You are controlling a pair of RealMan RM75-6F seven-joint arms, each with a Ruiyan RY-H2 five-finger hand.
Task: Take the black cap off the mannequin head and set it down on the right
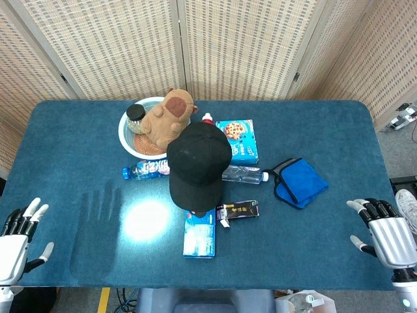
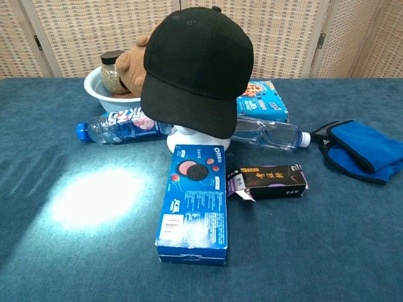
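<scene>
Black cap [image 2: 198, 63] sits brim-forward, covering mannequin head [image 2: 189, 137].

Your chest cam: black cap [image 2: 198, 66] sits on the white mannequin head [image 2: 189, 138], brim tilted down toward you and hiding most of the head. Blue Oreo box [image 2: 194, 204] lies flat right in front, its far end touching the head's base. Small black carton [image 2: 269, 182] lies just beside the box on your right, flap open. Blue-capped bottle [image 2: 119, 128] lies on its side left of the head; clear bottle [image 2: 271, 134] on its side to the right. Behind: white bowl [image 2: 97, 85] with a jar [image 2: 113, 72] and brown plush [image 2: 133, 69] in it, blue cookie box [image 2: 266, 100]. Blue cloth pouch [image 2: 359, 151] at far right on the blue bench [image 2: 63, 251]. Neither hand shows here.
</scene>
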